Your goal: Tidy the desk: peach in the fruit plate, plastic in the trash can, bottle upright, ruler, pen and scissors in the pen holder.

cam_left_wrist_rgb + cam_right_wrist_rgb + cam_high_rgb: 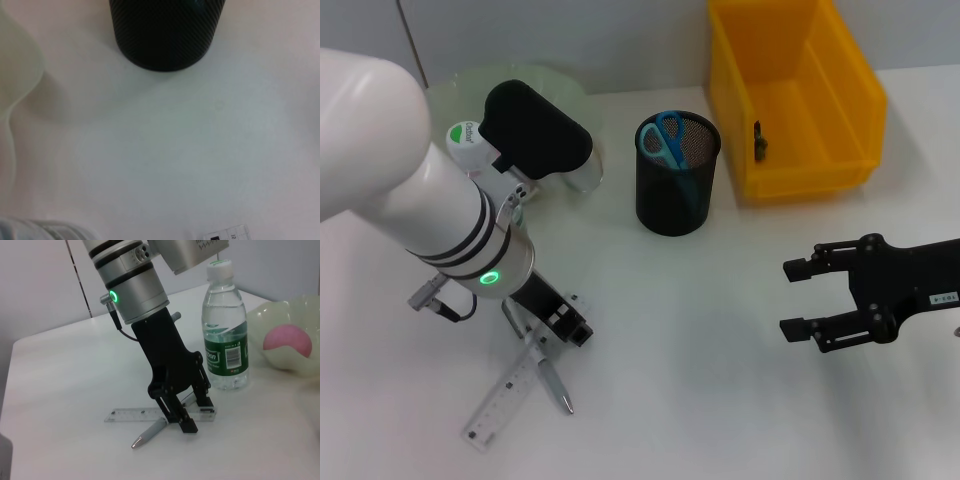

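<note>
The left tool [192, 412], fingers spread, stands over the ruler [503, 396] and pen [552, 381] on the worktop [700, 380]. The right tool [798, 298] hovers open. Scissors [664, 137] sit in the holder [676, 175]; the bottle [224, 330] is upright.

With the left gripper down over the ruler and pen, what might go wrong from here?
The left gripper stands open over the clear plastic ruler where the silver pen crosses it, so closing may pinch both or flick one away. The upright clear water bottle stands close by the arm and might be knocked when it lifts. The right gripper hangs open, clear of it.
</note>
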`<action>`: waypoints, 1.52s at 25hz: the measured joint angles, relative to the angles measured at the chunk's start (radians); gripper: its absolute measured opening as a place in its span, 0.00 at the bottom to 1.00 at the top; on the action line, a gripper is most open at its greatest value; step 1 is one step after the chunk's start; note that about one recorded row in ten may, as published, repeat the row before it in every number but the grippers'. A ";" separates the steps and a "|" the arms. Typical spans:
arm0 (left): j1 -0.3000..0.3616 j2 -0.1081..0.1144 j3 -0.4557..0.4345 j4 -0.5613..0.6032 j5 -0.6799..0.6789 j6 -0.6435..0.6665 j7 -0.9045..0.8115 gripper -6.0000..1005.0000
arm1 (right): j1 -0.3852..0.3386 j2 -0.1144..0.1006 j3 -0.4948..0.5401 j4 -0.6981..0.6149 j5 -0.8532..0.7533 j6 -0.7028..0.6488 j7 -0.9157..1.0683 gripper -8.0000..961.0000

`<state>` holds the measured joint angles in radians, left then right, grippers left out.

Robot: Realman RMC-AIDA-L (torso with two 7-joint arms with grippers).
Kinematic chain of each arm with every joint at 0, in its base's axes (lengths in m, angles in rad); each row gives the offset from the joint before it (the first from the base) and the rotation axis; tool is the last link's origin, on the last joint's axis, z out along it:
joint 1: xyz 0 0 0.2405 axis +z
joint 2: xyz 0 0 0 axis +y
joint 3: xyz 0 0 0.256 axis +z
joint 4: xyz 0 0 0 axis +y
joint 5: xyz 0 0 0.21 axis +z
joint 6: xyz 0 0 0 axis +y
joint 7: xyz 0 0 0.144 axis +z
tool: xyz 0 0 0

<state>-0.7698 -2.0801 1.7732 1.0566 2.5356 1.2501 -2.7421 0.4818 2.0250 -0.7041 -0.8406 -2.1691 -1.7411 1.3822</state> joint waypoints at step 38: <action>0.391 0.006 -0.372 0.198 -1.138 0.193 0.743 0.39 | -0.001 0.000 0.002 0.001 0.000 0.028 0.000 0.81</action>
<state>-0.3784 -2.0744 1.4014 1.2543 1.3981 1.4433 -1.9991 0.4807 2.0248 -0.7024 -0.8395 -2.1690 -1.7133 1.3826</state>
